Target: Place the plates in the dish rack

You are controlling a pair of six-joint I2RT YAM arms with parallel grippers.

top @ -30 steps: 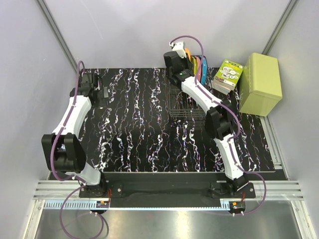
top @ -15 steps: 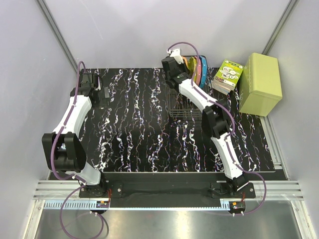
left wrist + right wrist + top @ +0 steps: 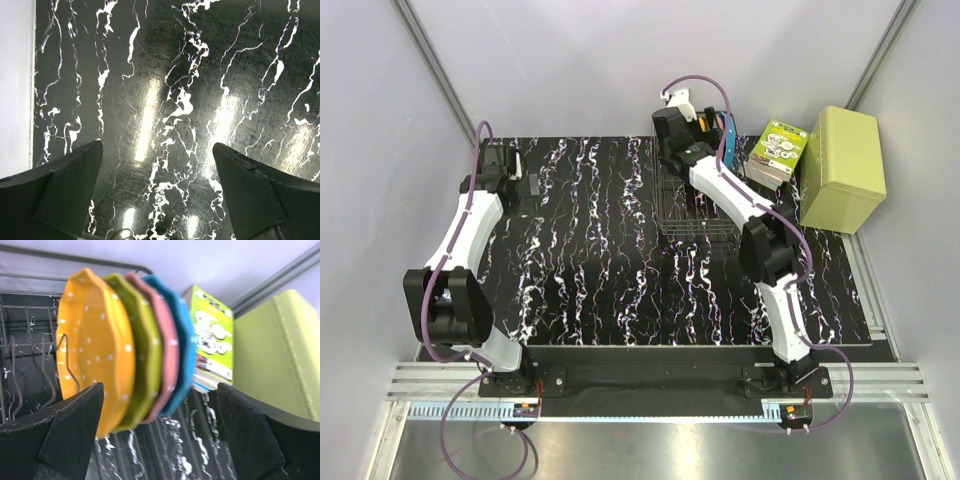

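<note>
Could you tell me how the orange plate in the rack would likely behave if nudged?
Probably rigid: the orange plate looks glossy and hard, perhaps slippery. Standing on edge among the dish rack wires, it may tip against the yellow-green plate beside it.

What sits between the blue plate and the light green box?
A bright green printed pack lies between the blue plate and the light green box; the right wrist and top views both show it.
</note>
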